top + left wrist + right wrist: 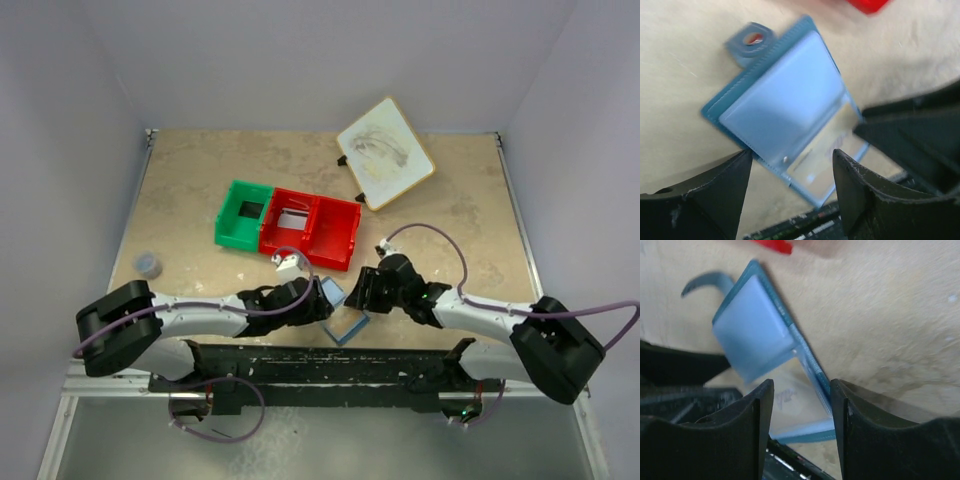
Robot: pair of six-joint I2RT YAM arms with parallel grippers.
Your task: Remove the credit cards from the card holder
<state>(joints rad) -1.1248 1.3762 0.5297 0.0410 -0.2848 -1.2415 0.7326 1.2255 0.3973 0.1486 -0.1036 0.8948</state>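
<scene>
Card holder [785, 95] lay open, card [826, 149] pocketed | step: approach | left fingers [705, 200], right fingers [875, 430] spread, empty | next needed: pin holder, pinch card edge

Blues on blotchy beige
The card holder [785, 95] is pale blue inside, rimmed darker blue (its tab [752, 40] has a reddish centre); the surface [190, 180] is mottled beige; a red bin [312, 228], a green bin [236, 236].

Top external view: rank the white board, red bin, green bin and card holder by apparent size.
1. red bin and white board: about alike, not ranked.
2. green bin.
3. card holder: smallest, though partly hidden.
</scene>
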